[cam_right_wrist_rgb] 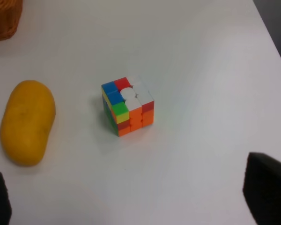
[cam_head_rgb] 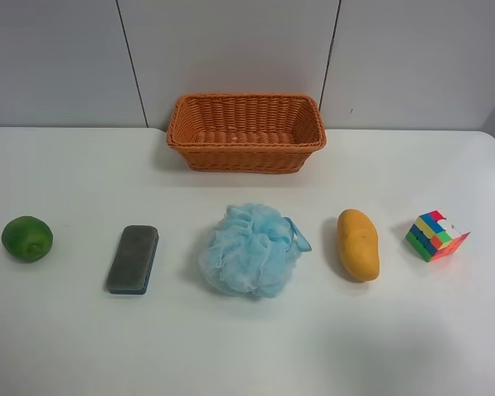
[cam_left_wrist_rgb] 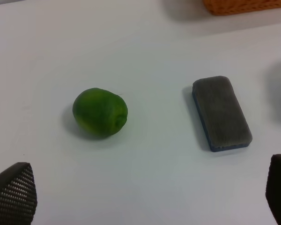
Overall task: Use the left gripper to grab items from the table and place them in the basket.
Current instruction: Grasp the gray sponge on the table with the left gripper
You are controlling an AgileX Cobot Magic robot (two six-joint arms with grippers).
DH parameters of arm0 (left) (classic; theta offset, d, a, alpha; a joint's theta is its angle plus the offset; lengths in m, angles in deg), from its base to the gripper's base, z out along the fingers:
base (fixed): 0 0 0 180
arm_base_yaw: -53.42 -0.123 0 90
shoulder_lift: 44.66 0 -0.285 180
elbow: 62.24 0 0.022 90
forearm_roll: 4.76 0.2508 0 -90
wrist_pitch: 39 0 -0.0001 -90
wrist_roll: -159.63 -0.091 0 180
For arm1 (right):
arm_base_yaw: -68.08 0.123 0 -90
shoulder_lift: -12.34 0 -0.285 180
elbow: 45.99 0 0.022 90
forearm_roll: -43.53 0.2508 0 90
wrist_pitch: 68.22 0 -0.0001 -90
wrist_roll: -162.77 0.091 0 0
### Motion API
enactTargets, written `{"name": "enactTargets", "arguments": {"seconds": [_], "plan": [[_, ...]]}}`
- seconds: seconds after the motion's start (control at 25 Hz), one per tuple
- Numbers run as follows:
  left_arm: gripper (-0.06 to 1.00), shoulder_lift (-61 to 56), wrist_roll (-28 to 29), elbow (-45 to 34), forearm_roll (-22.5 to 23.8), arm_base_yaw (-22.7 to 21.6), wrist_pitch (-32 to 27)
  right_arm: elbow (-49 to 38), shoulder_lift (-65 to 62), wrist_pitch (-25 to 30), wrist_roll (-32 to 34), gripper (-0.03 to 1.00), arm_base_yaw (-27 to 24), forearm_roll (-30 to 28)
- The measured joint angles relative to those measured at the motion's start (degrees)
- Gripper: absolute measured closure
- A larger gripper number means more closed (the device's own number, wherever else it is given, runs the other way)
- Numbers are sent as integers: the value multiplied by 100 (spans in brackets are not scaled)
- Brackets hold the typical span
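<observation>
Five items lie in a row on the white table [cam_head_rgb: 247,346]: a green round fruit [cam_head_rgb: 26,238], a grey block with a blue base [cam_head_rgb: 133,259], a light-blue mesh pouf [cam_head_rgb: 250,250], a yellow-orange mango [cam_head_rgb: 358,244] and a multicoloured puzzle cube [cam_head_rgb: 436,235]. The empty wicker basket [cam_head_rgb: 246,157] stands behind them. No arm shows in the exterior high view. My left gripper [cam_left_wrist_rgb: 145,194] is open, fingertips wide apart, above the table short of the fruit [cam_left_wrist_rgb: 100,112] and the block [cam_left_wrist_rgb: 221,113]. My right gripper [cam_right_wrist_rgb: 131,197] is open, short of the cube [cam_right_wrist_rgb: 128,106] and mango [cam_right_wrist_rgb: 27,122].
A grey panelled wall rises behind the table. The table's edge [cam_right_wrist_rgb: 271,37] runs well to the right of the cube in the right wrist view. A corner of the basket shows in the left wrist view [cam_left_wrist_rgb: 246,5] and in the right wrist view [cam_right_wrist_rgb: 4,18].
</observation>
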Motion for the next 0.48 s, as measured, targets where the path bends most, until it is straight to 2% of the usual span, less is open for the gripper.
{"name": "enactTargets", "arguments": {"seconds": [0.48], "plan": [[-3,0,0,0,0,0,0,0,0,0,0,-3,0,0]]}}
